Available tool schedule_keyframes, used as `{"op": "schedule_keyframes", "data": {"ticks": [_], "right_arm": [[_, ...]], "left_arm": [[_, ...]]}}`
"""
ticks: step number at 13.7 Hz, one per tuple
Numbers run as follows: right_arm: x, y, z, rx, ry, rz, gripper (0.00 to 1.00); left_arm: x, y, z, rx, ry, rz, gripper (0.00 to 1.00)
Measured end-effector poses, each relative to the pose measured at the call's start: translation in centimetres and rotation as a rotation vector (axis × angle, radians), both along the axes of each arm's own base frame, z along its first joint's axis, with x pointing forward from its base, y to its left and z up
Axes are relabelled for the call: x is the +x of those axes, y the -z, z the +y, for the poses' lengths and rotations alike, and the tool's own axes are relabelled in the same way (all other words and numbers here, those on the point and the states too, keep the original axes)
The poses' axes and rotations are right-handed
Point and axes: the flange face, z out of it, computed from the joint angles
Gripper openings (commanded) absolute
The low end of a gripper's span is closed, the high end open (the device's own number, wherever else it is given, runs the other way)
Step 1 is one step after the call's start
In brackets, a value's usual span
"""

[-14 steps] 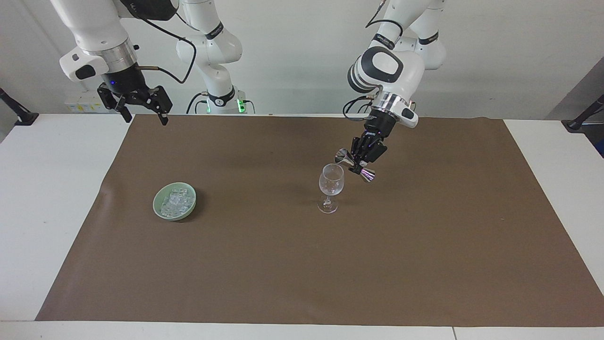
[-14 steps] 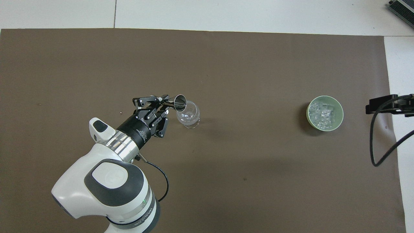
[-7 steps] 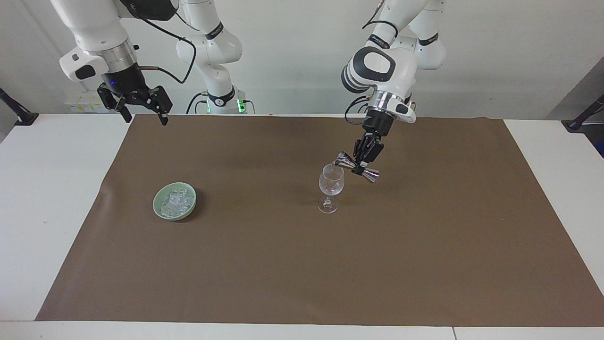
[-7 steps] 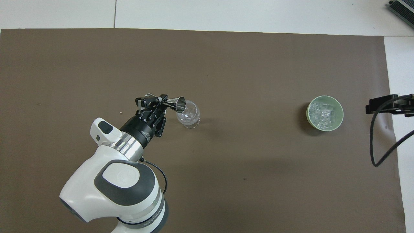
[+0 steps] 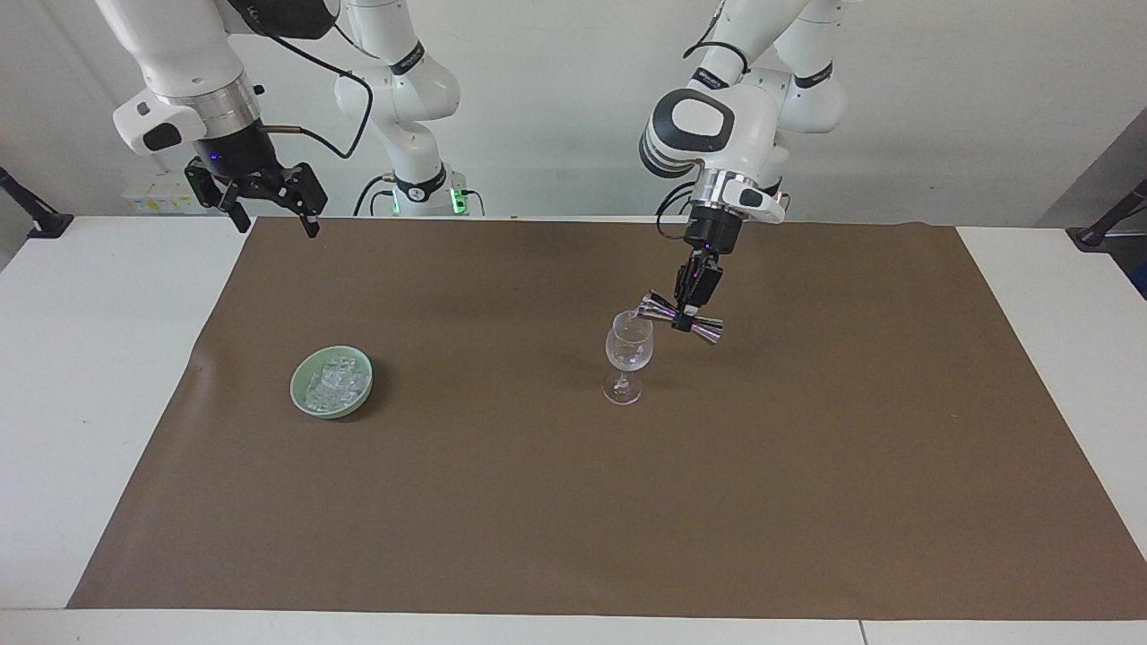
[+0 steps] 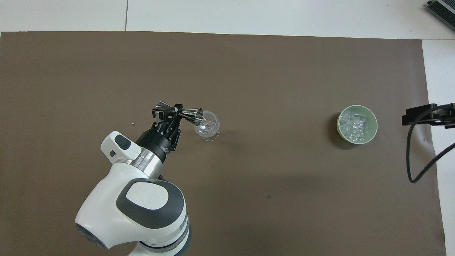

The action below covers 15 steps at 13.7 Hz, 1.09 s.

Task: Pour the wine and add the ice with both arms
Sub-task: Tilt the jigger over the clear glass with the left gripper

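The left tool [image 5: 689, 311] still slants from its wrist, and the elbow of the left arm [image 6: 149, 199] sits closer in over the brown mat [image 5: 806, 466]. The steel jigger [image 5: 681, 317] clamped at its waist has rolled from a steep slant to lying almost level, with its mouth tipped lower onto the rim of the wine glass [image 5: 627, 354]. In the overhead view the jigger's open mouth no longer faces the camera; it shows side-on.

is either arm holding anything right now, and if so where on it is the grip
The left gripper holds a metal jigger by its narrow waist, tipped over the wine glass. The right gripper holds nothing and waits, open.
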Motion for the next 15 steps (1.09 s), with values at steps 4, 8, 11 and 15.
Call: {"op": "schedule_keyframes", "data": {"ticks": [4,8,11,15], "right_arm": [[0.0,0.0,0.0,0.000,0.000,0.000,1.00],[0.0,0.0,0.0,0.000,0.000,0.000,1.00],[0.0,0.0,0.0,0.000,0.000,0.000,1.00],[0.0,0.0,0.0,0.000,0.000,0.000,1.00]], "left_arm": [[-0.2,0.1,-0.2,0.126,0.081,-0.051,0.00],[-0.2,0.1,-0.2,0.199,0.127,-0.081,0.00],[-0.6,0.0,-0.9,0.220,0.150,-0.093,0.00],[-0.3,-0.9,-1.5,0.253,0.184,-0.135,0.00]]}}
